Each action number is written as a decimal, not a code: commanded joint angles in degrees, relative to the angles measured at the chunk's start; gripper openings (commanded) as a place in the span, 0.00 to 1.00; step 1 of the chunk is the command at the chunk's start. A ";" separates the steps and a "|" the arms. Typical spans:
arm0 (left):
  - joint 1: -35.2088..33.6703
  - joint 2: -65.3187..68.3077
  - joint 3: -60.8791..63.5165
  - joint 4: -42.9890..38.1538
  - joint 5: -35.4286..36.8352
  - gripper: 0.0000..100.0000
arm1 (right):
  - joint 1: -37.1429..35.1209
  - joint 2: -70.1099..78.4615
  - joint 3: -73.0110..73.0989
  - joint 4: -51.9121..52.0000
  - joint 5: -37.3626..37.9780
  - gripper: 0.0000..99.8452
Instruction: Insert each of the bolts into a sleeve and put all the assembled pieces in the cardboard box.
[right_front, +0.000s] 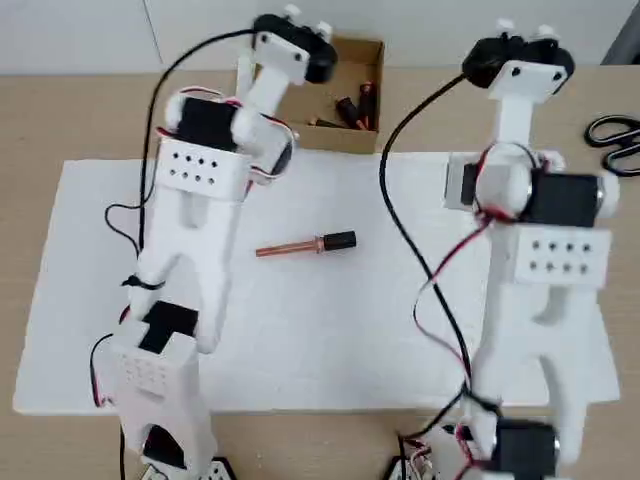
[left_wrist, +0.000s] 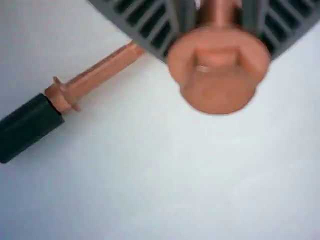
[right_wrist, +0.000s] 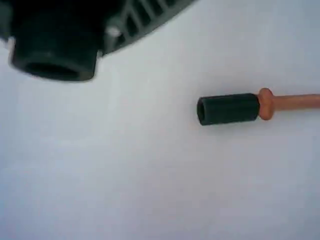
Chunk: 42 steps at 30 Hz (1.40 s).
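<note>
Grips a copper bolt (left_wrist: 217, 70) between the ribbed grey fingers (left_wrist: 140, 20) of the left claw (left_wrist: 217, 12), with the wide round head turned toward the wrist camera. Grips a black sleeve (right_wrist: 52, 50) in the closed right claw (right_wrist: 80, 22), with its open end toward that camera. Hovers with both over the white sheet (right_front: 330, 340).

Finds on this sheet, between the two arms, one finished piece (right_front: 305, 245): another bolt with another sleeve pushed on one end up to the collar. Lies flat, with the bare shaft toward the left arm and the sleeve toward the right arm, apart from both claws.

Shows beyond the far edge of the sheet the cardboard box (right_front: 379, 80) on the wooden table (right_front: 40, 110), with some dark and copper pieces (right_front: 352, 108) inside, too small to count. Shows also black scissors (right_front: 615, 140) at the table edge on the right arm's side, well apart from the box.
</note>
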 joint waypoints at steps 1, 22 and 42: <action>-1.58 -4.40 -0.40 0.70 3.43 0.00 | -2.24 -15.69 14.51 -9.80 0.00 0.01; -0.70 -4.22 8.22 -2.11 27.16 0.00 | -11.21 -53.14 80.35 -56.22 -3.08 0.00; 6.95 -17.14 11.91 -4.40 40.09 0.00 | -14.46 -67.30 94.07 -57.45 -16.53 0.01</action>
